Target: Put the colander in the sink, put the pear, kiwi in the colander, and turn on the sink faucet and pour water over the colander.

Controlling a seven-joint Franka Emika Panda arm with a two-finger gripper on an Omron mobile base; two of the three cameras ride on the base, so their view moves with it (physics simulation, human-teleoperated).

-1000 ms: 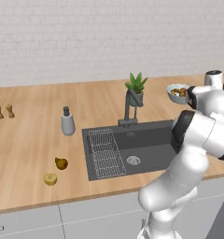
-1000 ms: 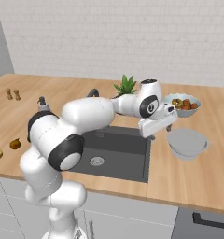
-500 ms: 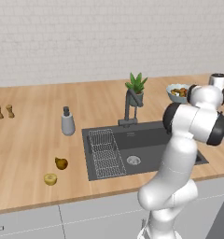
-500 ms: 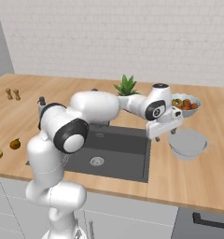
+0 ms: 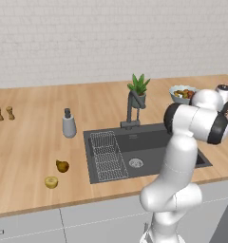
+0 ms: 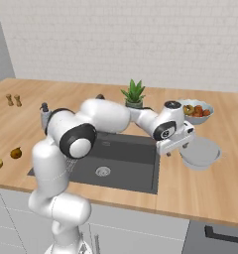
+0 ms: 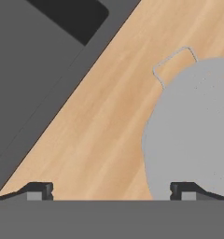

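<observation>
The hand [image 6: 176, 150] hangs released, fingers spread wide and grasping nothing, over bare bench [image 7: 104, 135]. The colander [image 7: 193, 130] sits on the bench just beside it, on the side away from the sink [image 6: 121, 156]. The pear [image 5: 62, 165] and kiwi [image 5: 51, 182] lie far beyond the sink.

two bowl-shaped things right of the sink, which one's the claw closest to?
The colander, the pale empty one at the counter's front. The claw hangs beside its rim; the fruit bowl sits farther back.
</observation>
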